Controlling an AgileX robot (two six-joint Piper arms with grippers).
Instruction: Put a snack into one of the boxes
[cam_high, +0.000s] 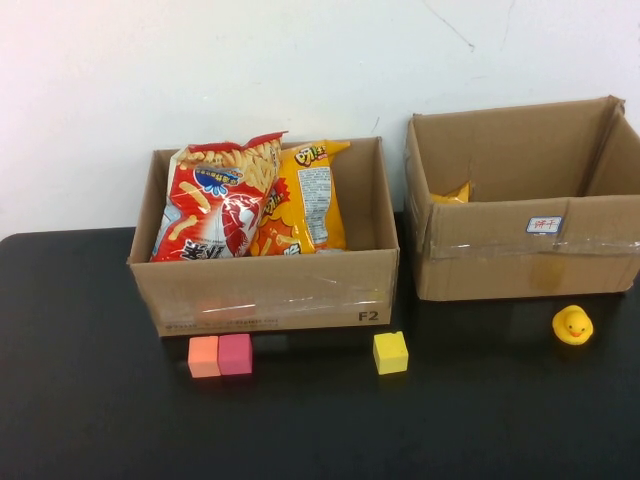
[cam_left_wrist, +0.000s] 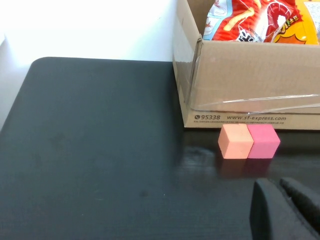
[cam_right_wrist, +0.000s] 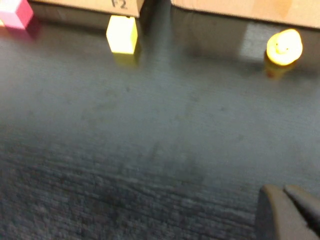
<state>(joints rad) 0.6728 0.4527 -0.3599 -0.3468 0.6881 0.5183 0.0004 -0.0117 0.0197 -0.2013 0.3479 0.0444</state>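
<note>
Both arms sat low over the black counter (cam_high: 90, 400), out of the high view. The left hand (cam_left_wrist: 282, 210) and right hand (cam_right_wrist: 287, 212) each appeared nearly closed, holding nothing. Just beyond the left hand stood orange and pink blocks (cam_left_wrist: 248, 141); farther on, the left box (cam_high: 265, 290) already held two snack bags (cam_high: 250, 200), suggesting the placing was done.

Only the left tool (cam_left_wrist: 287, 210) and right tool (cam_right_wrist: 290, 212) show: dark, matte, rounded fingers, each pair pressed close above the bench.
</note>
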